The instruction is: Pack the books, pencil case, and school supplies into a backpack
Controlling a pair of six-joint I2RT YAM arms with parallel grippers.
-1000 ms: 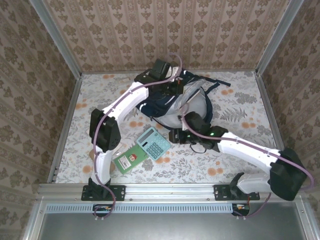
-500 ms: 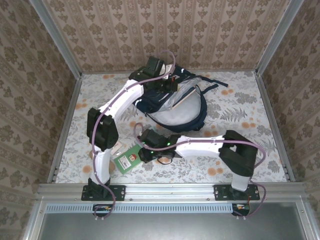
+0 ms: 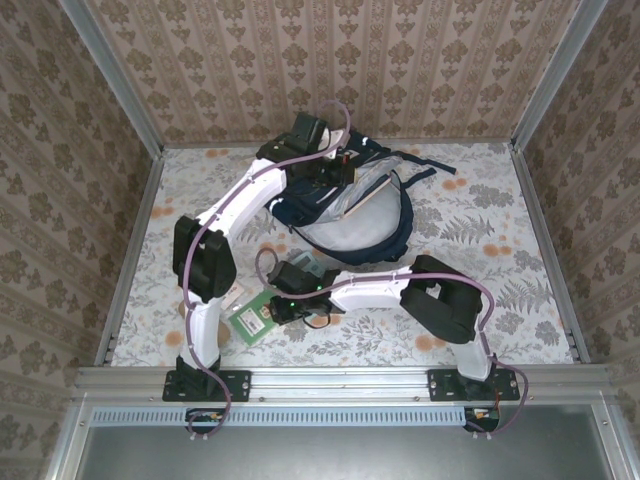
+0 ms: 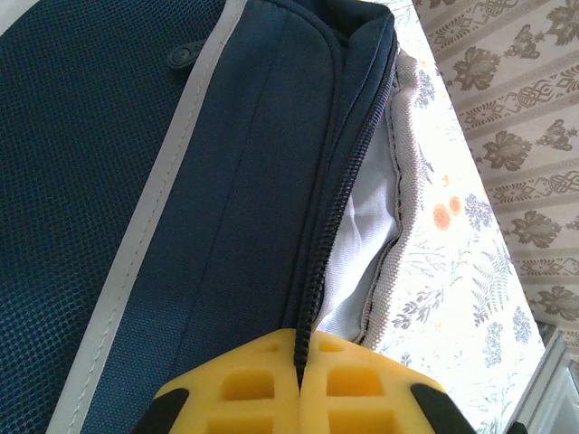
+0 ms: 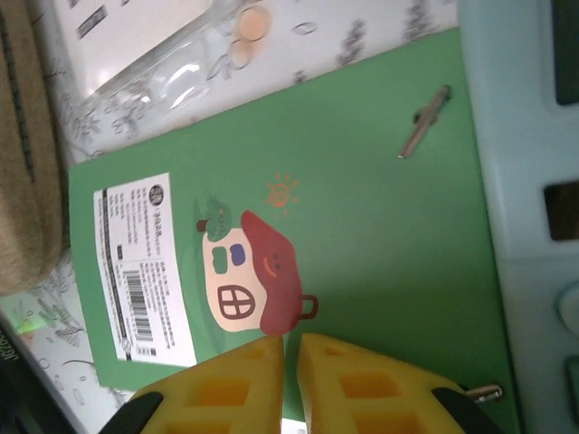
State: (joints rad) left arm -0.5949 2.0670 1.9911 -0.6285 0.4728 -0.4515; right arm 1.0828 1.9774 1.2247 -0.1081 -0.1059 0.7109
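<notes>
Step shown: pickup of the green book, which lies flat between the pencil case and the calculator. The right gripper is set over its edge, fingers nearly together; a pinch cannot be confirmed. The backpack is held open by the left gripper, fingers pressed on its zipper edge. Next, a secure lift to the opening is called for.

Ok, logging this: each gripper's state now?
Left gripper: closed on the navy blue fabric backpack's zipper edge.
Right gripper: closed over the small flat green book; grip unclear.
</notes>
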